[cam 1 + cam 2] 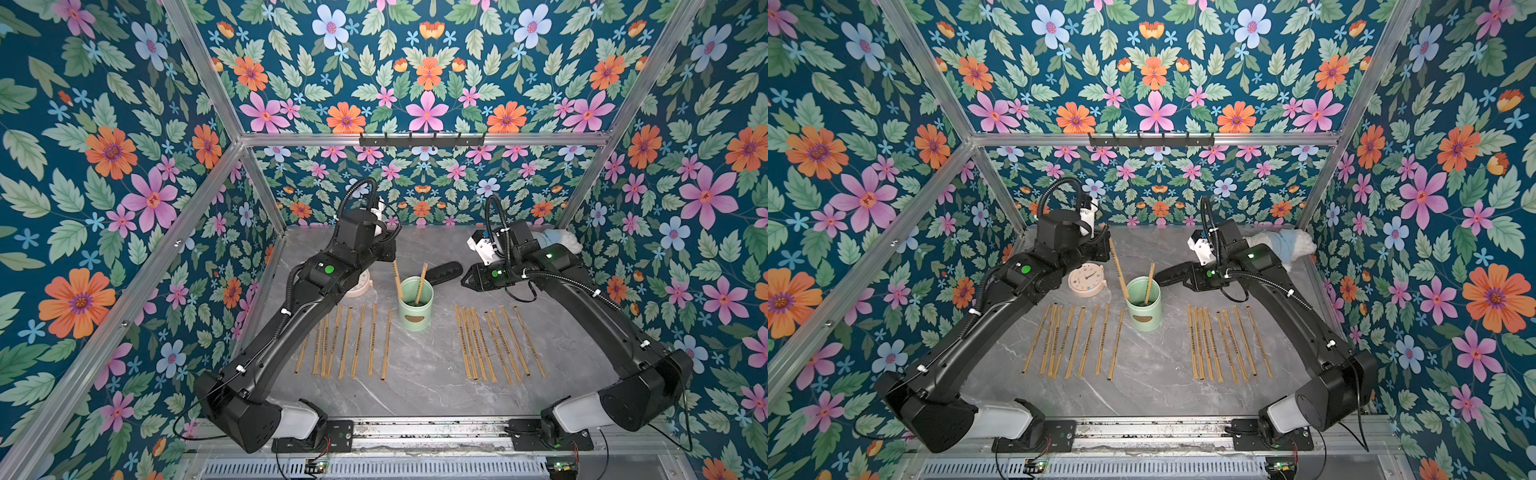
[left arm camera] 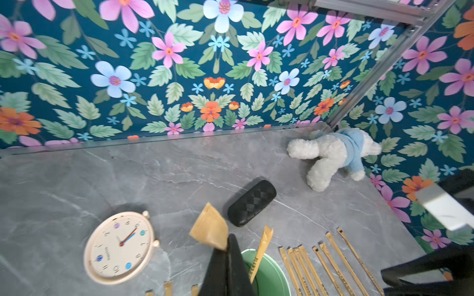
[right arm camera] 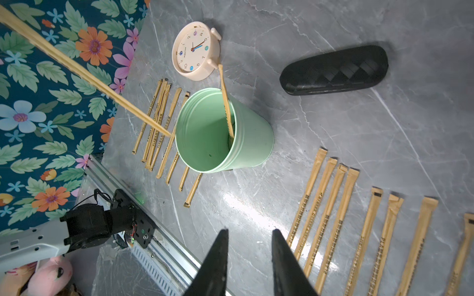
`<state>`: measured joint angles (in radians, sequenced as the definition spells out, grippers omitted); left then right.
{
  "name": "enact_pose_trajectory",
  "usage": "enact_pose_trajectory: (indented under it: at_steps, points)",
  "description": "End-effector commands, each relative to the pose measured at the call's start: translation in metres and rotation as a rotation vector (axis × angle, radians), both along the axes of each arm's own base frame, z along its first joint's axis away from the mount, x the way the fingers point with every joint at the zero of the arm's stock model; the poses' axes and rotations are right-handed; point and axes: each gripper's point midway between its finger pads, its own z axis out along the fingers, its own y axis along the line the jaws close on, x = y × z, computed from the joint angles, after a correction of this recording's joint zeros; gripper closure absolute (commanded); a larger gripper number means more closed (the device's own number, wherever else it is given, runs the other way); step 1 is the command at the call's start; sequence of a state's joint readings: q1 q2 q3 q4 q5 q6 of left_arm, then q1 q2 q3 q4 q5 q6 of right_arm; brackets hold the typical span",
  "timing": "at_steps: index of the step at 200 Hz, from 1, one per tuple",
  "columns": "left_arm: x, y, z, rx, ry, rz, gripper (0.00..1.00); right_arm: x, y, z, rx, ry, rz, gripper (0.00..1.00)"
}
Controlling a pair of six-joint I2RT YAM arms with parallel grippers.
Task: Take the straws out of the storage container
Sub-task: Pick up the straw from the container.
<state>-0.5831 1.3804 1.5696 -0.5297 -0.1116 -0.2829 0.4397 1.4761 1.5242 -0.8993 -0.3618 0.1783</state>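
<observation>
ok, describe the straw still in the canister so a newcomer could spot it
Find the pale mint-green cylindrical canister mid-table, between two rows of tan paper-wrapped straws lying flat. One tan straw stands in it, leaning on the rim. Unlike the lifted straw pinched by the left tool, nothing grips it.

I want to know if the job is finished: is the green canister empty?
Not empty. One straw leans inside the storage container; the left gripper holds a second straw, its lower tip at the rim.
</observation>
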Motion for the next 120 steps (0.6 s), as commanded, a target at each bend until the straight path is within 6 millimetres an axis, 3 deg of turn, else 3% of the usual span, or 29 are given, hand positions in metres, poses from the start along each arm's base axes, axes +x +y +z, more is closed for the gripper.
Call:
enact_pose_trajectory:
  at_steps: [1,22,62,95,120]
  points:
    - [0.0,0.044,-0.012,0.13,0.084,0.136,0.94,0.011,0.008,0.002,-0.012,-0.058,0.032,0.68]
    - [0.01,0.085,-0.017,0.159,0.156,0.235,0.94,0.016,0.014,0.002,-0.001,-0.059,0.047,0.68]
    - [0.017,0.159,-0.048,0.25,0.359,0.434,0.94,0.014,0.02,0.002,0.011,-0.062,0.08,0.68]
    - [0.018,0.208,-0.096,0.421,0.576,0.58,0.94,0.012,0.023,0.003,0.025,-0.067,0.105,0.68]
    - [0.016,0.233,-0.129,0.542,0.704,0.651,0.95,0.011,0.026,0.002,0.036,-0.06,0.125,0.68]
